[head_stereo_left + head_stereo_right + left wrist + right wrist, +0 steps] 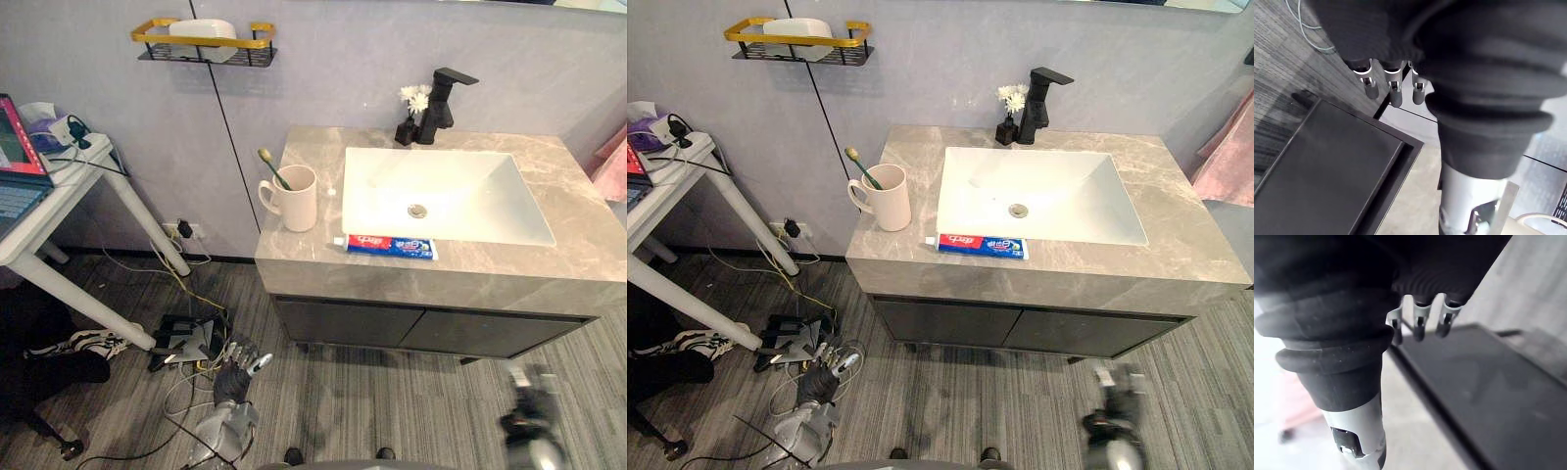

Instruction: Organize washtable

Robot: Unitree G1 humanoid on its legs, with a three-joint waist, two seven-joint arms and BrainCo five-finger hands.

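A grey marble washtable (304, 257) holds a white sink (441, 196). Left of the sink stands a cream mug (296, 199) with a toothbrush (271, 166) in it. A blue and red toothpaste tube (390, 246) lies flat along the sink's front rim. A black faucet (441, 103) and a small dark vase of white flowers (409, 116) stand at the back. My left hand (235, 377) hangs low over the floor, left of the cabinet, fingers (1395, 90) relaxed and empty. My right hand (529, 419) hangs low at the right, fingers (1419, 325) loose, holding nothing.
A gold-rimmed wall shelf (204, 44) with a white dish hangs at upper left. A white side table (59, 196) with a laptop stands to the left. Cables and a power strip (186, 338) lie on the floor. Dark cabinet doors (411, 328) sit under the counter. Pink cloth (612, 166) hangs at right.
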